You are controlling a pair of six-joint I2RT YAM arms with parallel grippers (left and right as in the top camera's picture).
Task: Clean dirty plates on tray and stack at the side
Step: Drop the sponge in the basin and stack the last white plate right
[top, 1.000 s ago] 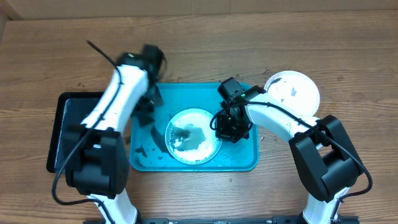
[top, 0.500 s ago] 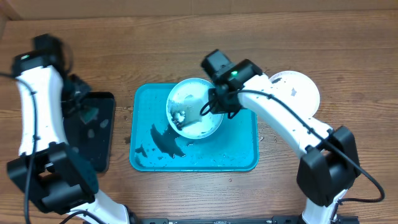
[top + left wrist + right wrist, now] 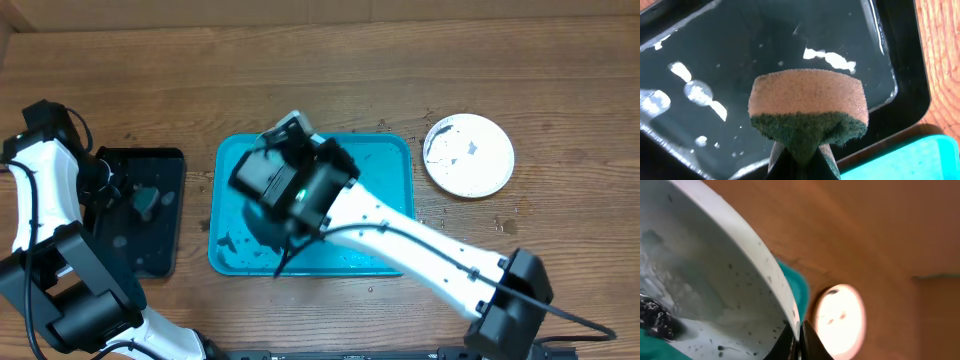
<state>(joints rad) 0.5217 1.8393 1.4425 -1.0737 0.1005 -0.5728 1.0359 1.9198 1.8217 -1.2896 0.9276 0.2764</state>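
Plate (image 3: 715, 295) | rigid, wet, likely slippery; rim is best hold | right gripper (image 3: 799, 341) pinches rim | left gripper (image 3: 802, 156) pinches sponge (image 3: 807, 100)

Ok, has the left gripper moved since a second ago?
Yes. The left gripper went left, from over the blue tray to over the black tray, sponge in its grip.

Overhead was bright, but I saw the right arm (image 3: 300, 190) smeared by motion blur. Left wrist was sharp, white glare on the black tray (image 3: 905, 60). Right wrist was soft, far plate (image 3: 840, 320) blown out.
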